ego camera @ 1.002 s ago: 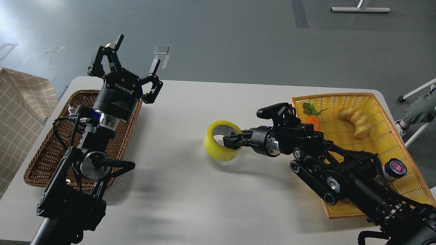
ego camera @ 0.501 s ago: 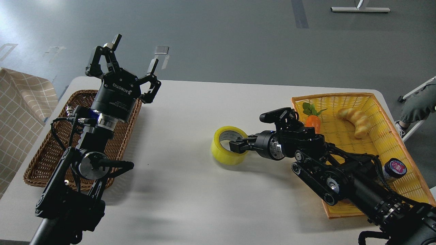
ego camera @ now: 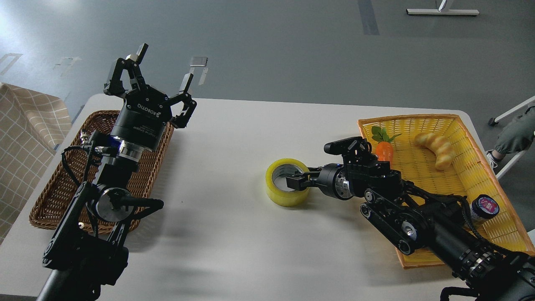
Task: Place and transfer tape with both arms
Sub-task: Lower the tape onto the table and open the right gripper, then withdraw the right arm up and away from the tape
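Observation:
The tape (ego camera: 279, 190), a yellow roll with a grey-white core, lies flat near the middle of the white table (ego camera: 250, 125). My right gripper (ego camera: 299, 182) reaches in from the right and is shut on the roll's right wall, one finger inside the core and one outside. My left gripper (ego camera: 162, 66) is open and empty, held high over the far end of the brown wicker basket (ego camera: 50, 192), well to the left of the tape.
A yellow basket (ego camera: 418, 121) at the right holds a toy carrot (ego camera: 383, 151), a bread roll (ego camera: 438, 149) and a small jar (ego camera: 485, 207); my right arm crosses over it. A checked cloth (ego camera: 25, 125) lies beyond the table's left edge.
My right gripper has moved the tape to the right and down; the roll, tilted before, now lies flat on the table. My left arm has barely moved.

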### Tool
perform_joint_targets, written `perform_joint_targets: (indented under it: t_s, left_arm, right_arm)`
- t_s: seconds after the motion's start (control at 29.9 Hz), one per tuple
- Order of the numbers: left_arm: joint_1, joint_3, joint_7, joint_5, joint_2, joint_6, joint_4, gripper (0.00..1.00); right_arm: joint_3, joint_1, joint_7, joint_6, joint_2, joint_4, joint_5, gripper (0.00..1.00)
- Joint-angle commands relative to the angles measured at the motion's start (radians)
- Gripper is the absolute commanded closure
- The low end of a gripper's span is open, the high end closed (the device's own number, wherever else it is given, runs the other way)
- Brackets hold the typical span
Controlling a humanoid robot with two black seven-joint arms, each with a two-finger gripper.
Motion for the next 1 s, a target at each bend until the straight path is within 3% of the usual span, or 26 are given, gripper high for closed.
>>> perform_joint_targets:
  t_s: [0.0,0.27,0.47,0.74,0.97]
  left_arm:
    - [0.003,0.0,0.0,0.0,0.001,0.0,0.0,0.01]
    - [0.008,0.0,0.0,0.0,0.0,0.0,0.0,0.01]
    - [0.008,0.002,0.0,0.0,0.0,0.0,0.0,0.01]
    - [0.008,0.002,0.0,0.0,0.006,0.0,0.0,0.01]
    - [0.008,0.002,0.0,0.0,0.012,0.001,0.0,0.01]
  right_arm:
    - [-0.004,-0.004,0.001,-0.051,0.0,0.001,0.0,0.41]
    - [0.033,0.019,-0.013,-0.109,0.0,0.012,0.0,0.26]
    - [0.091,0.044,-0.019,-0.111,0.0,0.029,0.0,0.09]
    - [0.154,0.051,-0.018,-0.112,0.0,0.119,0.091,0.01]
    - [0.359,0.048,-0.018,-0.103,0.0,0.248,0.122,0.0]
